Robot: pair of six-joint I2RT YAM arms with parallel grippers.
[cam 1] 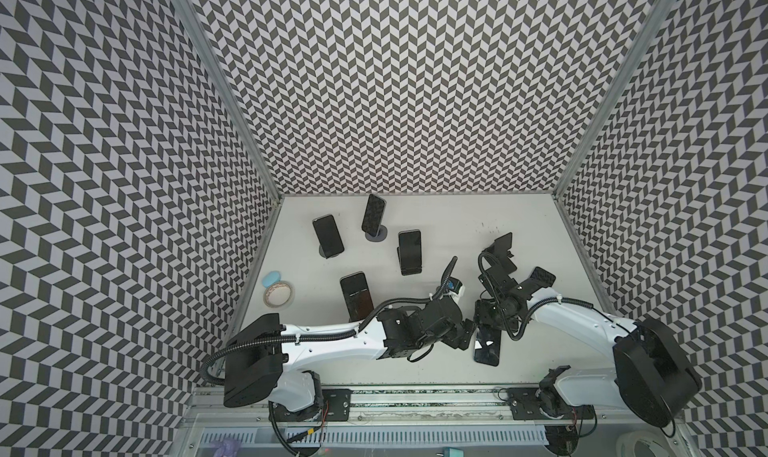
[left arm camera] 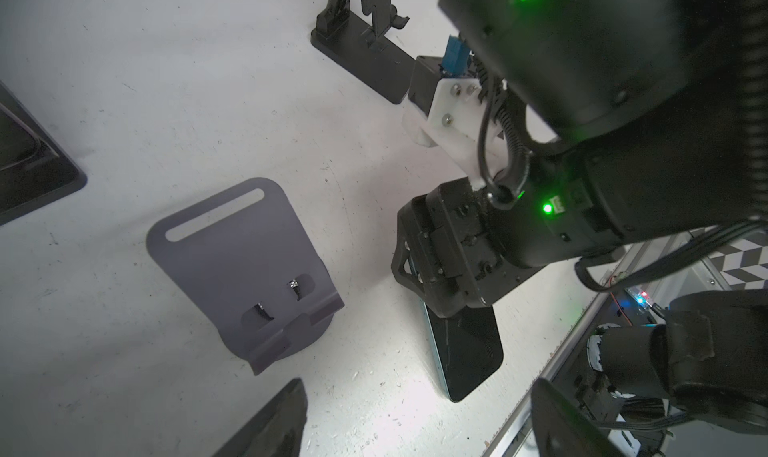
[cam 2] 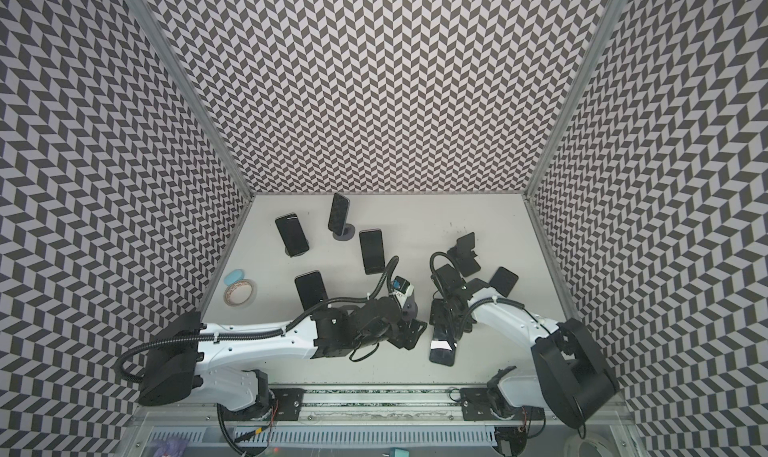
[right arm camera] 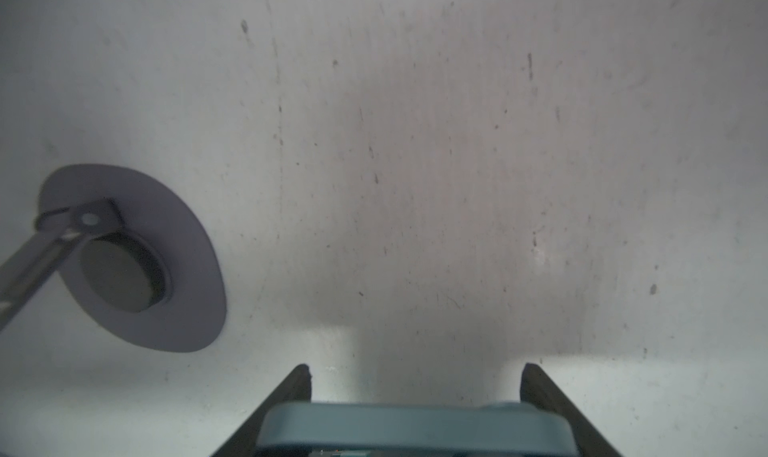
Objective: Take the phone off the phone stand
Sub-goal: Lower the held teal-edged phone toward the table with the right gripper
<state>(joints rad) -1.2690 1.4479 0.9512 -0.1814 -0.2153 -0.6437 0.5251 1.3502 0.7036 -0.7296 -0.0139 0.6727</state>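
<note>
**Phone** (cam 1: 487,347): dark screen, blue-green rim. It is off its stand, low over the front middle of the table (cam 1: 374,367), between the two arms in both top views. Its far end sits between the right gripper's fingers and its near end points toward the table's front edge. Whether it lies flat or is slightly raised cannot be told.

**Right gripper** (right arm camera: 417,376): closed across the phone's width at the far end. In the right wrist view the rim fills the gap between the two fingers.

**Left gripper** (left arm camera: 417,386): fingers spread wide with nothing between them. In a top view it is just beside the phone's left edge.

**Grey stand** (left arm camera: 245,276): empty, its back plate tilted on a round base. It stands just beside the phone on the left arm's side, partly hidden under that arm in the top views.

**Black stand** (cam 1: 500,251): empty, behind the right arm.

**Tape roll** (cam 1: 278,295): lies flat near the left wall, well apart from the phone.
</note>
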